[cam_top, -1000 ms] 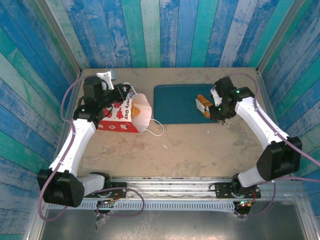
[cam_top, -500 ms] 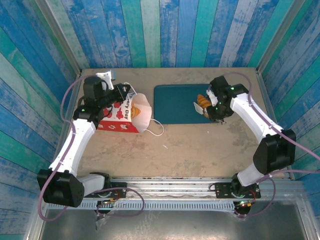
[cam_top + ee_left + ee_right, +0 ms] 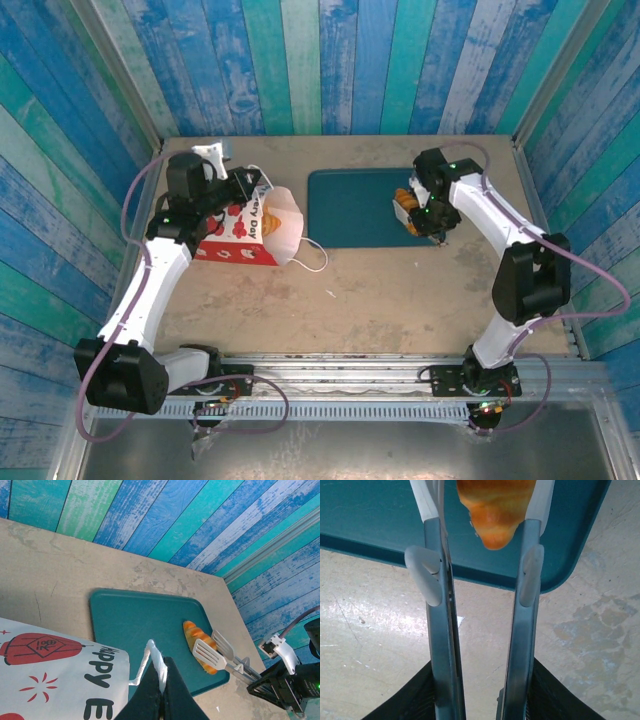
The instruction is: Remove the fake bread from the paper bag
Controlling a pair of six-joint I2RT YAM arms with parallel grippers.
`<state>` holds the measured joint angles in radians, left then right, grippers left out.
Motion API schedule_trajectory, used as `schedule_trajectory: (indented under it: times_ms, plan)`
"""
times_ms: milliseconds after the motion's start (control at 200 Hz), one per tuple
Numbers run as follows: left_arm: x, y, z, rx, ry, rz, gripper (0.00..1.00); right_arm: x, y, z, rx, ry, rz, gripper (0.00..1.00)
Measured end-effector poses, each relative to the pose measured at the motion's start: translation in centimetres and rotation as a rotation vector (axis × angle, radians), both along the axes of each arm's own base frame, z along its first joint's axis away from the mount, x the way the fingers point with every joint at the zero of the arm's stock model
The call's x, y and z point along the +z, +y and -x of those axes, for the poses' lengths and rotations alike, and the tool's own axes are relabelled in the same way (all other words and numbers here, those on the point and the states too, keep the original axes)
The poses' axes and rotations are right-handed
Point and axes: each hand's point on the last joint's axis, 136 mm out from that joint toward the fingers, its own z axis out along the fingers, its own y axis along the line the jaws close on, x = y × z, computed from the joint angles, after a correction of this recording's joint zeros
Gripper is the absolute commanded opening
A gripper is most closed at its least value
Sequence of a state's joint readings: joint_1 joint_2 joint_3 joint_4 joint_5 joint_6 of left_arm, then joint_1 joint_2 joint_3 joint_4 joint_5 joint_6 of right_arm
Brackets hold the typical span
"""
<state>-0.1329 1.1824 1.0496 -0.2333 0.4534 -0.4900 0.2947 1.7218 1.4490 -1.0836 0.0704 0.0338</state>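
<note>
The paper bag (image 3: 245, 235) (image 3: 50, 680), white with red lanterns, lies on its side at the left, its mouth facing the tray. My left gripper (image 3: 250, 186) (image 3: 162, 680) is shut on the bag's white cord handle (image 3: 152, 655) and holds it up. One piece of fake bread (image 3: 405, 203) (image 3: 197, 637) (image 3: 495, 510), a golden ridged croissant, is at the right end of the teal tray (image 3: 345, 205) (image 3: 380, 520). My right gripper (image 3: 428, 214) (image 3: 482, 692) is shut on metal tongs (image 3: 442, 605), whose slotted white heads (image 3: 210, 655) flank the croissant.
Blue and green plank walls close in the table on three sides. A second cord handle (image 3: 312, 255) trails on the table by the bag's mouth. Bare table lies between the tray and the arms' bases.
The right arm has swung its elbow inward and the tongs have narrowed around the croissant, which stays at the tray's right end. The left arm and the bag have not moved.
</note>
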Motion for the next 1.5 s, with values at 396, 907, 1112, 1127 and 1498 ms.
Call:
schedule_trajectory:
  times_ms: [396, 907, 1112, 1127, 1498]
  plan:
    - [0.0, 0.4, -0.2, 0.026, -0.001, -0.009, 0.00, 3.5, -1.1, -3.8, -0.115, -0.107, -0.065, 0.40]
    - [0.1, 0.5, -0.3, 0.037, 0.003, -0.006, 0.00, 1.3, -2.1, -7.1, -0.154, -0.072, -0.018, 0.40]
    - [0.3, 0.9, 0.1, 0.054, 0.003, -0.013, 0.00, 0.9, -2.3, -7.5, -0.154, -0.068, -0.004, 0.48]
    - [0.3, 0.9, 0.1, 0.054, 0.003, -0.013, 0.00, 0.9, -2.4, -7.5, -0.153, -0.067, -0.003, 0.48]
    - [0.7, 0.9, 0.1, 0.054, -0.005, -0.011, 0.00, 0.9, -2.4, -7.5, -0.132, -0.066, 0.002, 0.45]
